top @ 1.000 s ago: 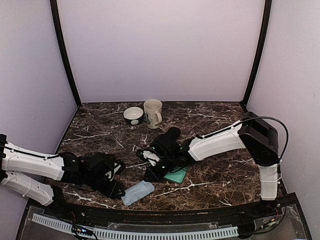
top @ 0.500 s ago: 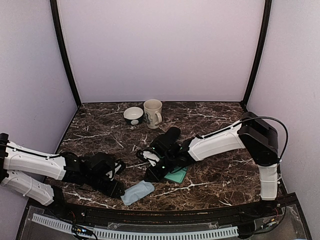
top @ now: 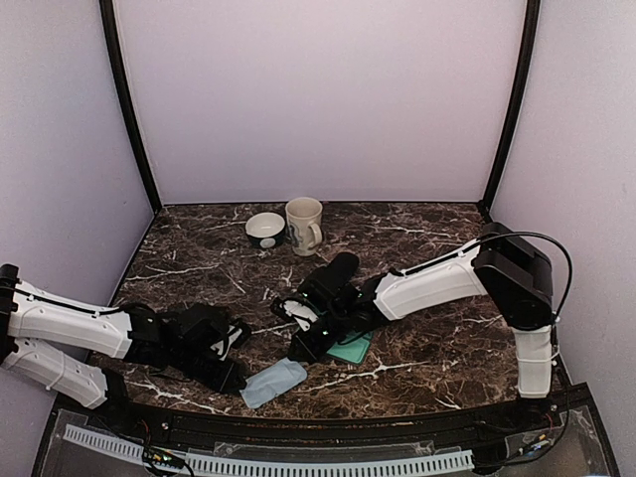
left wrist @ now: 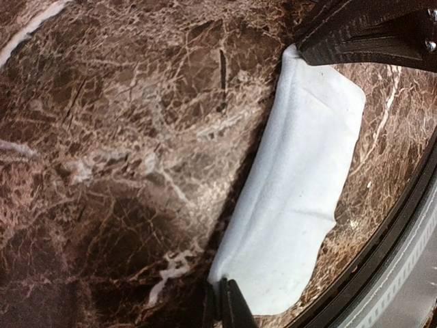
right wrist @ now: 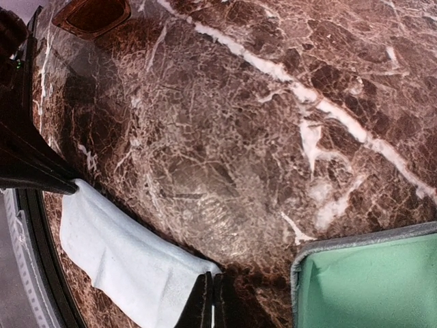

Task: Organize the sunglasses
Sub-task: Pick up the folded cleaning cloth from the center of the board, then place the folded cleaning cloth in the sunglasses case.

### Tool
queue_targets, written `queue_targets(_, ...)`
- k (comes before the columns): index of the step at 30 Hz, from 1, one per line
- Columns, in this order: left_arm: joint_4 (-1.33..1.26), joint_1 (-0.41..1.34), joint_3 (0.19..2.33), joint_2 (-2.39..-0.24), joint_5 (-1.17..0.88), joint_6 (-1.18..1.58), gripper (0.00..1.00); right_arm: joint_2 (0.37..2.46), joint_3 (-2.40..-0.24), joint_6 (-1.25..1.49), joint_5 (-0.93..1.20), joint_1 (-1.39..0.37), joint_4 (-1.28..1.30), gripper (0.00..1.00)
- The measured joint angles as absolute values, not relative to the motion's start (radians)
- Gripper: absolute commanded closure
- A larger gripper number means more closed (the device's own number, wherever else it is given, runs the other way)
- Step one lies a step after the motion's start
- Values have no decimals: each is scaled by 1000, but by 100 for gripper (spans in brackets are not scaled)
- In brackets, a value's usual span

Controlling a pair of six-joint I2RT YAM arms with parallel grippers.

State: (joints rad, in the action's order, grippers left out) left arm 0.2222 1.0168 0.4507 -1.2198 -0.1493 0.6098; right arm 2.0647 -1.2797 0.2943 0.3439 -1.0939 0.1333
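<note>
One brownish lens of the sunglasses (right wrist: pixel 92 15) shows on the marble at the top left of the right wrist view; the rest of that pair is cut off. In the top view a thin dark loop with a pale patch (top: pixel 290 308) is part of my right arm. A light blue cloth (top: pixel 273 383) lies near the front edge. My left gripper (left wrist: pixel 225 306) is shut on its left corner. My right gripper (right wrist: pixel 210 304) is shut on the opposite corner of the cloth (right wrist: pixel 130 266).
An open case with a green lining (top: pixel 350 348) lies just right of the right gripper, and a black oblong case (top: pixel 333 273) lies behind it. A bowl (top: pixel 265 229) and a mug (top: pixel 304 225) stand at the back. The table's front rim (left wrist: pixel 382 273) runs close by the cloth.
Both grippers have closed onto the cloth's corners. The arms have hardly moved.
</note>
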Motion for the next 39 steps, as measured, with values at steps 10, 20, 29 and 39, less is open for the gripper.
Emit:
queue_targets(10,239,1017,465,-1223,-143,597,100,2042,-1227,316,348,-1085,76,100)
queue_targets(20,244,1016,529,-1253,-116,550,100,1937,-1146,329,319,-1068,39,100)
queue_targets(29,244,984,651,-1372,-104,448,100,1853,-1030,363,253,-1060,12,100)
queue_targets(39,243,960,815,-1534,-132,298,100,1693,-901,429,137,-1057,-12,100)
